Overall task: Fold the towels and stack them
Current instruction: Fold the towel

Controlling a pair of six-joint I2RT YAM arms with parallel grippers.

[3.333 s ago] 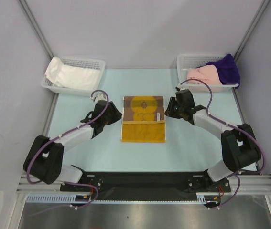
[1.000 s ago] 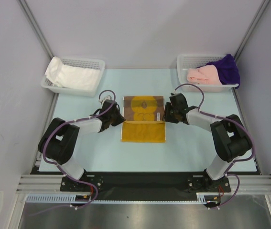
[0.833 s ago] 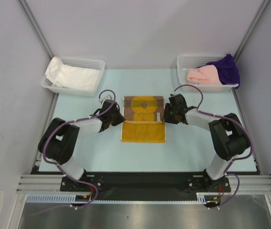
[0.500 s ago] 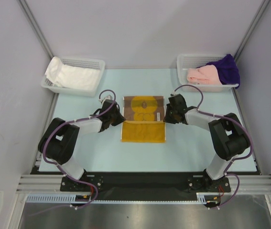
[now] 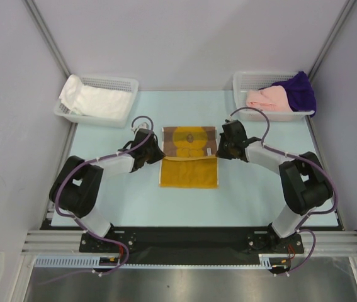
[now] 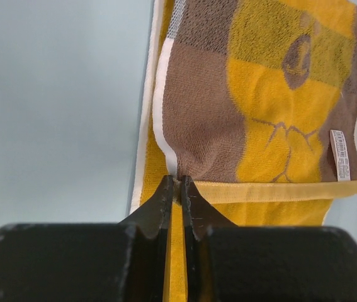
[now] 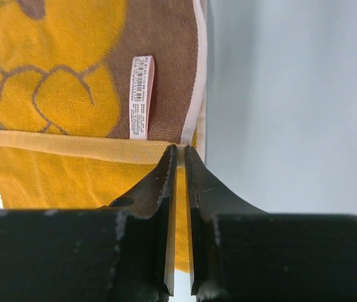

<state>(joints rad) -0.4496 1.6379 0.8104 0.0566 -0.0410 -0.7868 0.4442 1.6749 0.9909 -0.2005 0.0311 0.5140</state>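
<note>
Brown towel (image 5: 189, 157), long axis near-to-far

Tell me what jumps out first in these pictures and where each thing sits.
The brown-and-yellow towel lies partly folded at the centre of the table, with the left gripper and the right gripper each pinching one end of its fold edge. At the far corners, the left basket holds a white towel, and the right basket holds a pink towel and a purple towel.
</note>
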